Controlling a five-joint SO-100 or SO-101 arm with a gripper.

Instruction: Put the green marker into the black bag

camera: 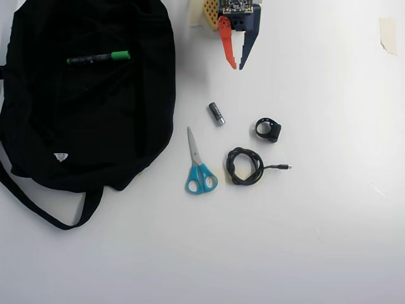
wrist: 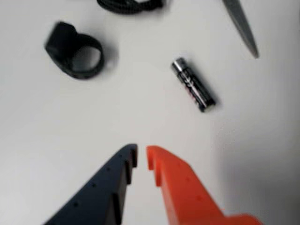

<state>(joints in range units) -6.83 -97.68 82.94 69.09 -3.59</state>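
Four small things are sitting out on the white table, and I'm going left to right in the overhead view. The black bag is lying floppy on the far left, straps trailing off below it, and the green marker is resting on top of the cloth near the upper part, lying roughly level with its green cap end pointing right. I can't tell whether it's actually inside an opening or just lying on the fabric.

Moving right, I'm seeing blue-handled scissors, a battery, a coiled black cable and a black ring-shaped clip.

My gripper is hanging empty at the top centre, jaws nearly together with only a slim gap, nothing between them. The wrist view is showing the same: tips over bare table, battery and clip ahead.

I'm guessing the marker is light, rigid and a bit slick, so I'd be pinching it mid-barrel, across its width, and watching for the soft cloth bunching underneath.
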